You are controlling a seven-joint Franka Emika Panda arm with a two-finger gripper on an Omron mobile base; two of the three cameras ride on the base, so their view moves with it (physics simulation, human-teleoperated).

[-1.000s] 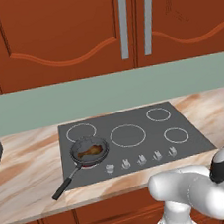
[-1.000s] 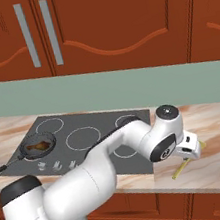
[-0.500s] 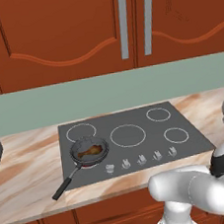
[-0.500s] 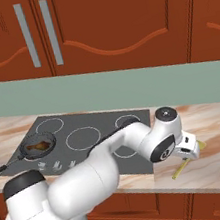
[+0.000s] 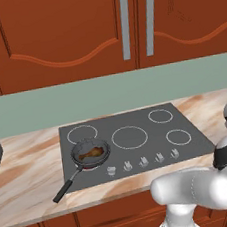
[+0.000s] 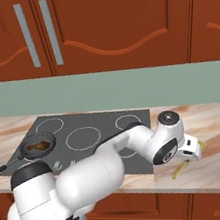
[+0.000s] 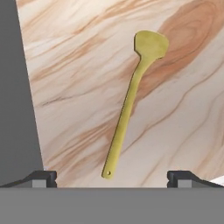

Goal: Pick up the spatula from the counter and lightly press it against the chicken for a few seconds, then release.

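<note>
The spatula [image 7: 131, 103] is a slim, yellow-olive tool with a small hole in its handle end. It lies flat on the marbled tabletop [image 7: 78, 65], right of the cooktop [image 6: 92, 130], handle toward the near edge. The chicken [image 5: 90, 152], a brown drumstick, sits in the black pan [image 5: 79, 162] on the near-left burner.

**Left base view:** from behind the arm [image 5: 196, 196], to its left, looking forward and down over table [image 5: 29, 189], hob [image 5: 150, 147] and cupboards [image 5: 60, 31].

**Right base view:** the same stretch, seen from the right.

**Hand view:** close, straight down on the table near its front edge, right of the hob, spatula [image 7: 128, 105] lengthwise.
</note>
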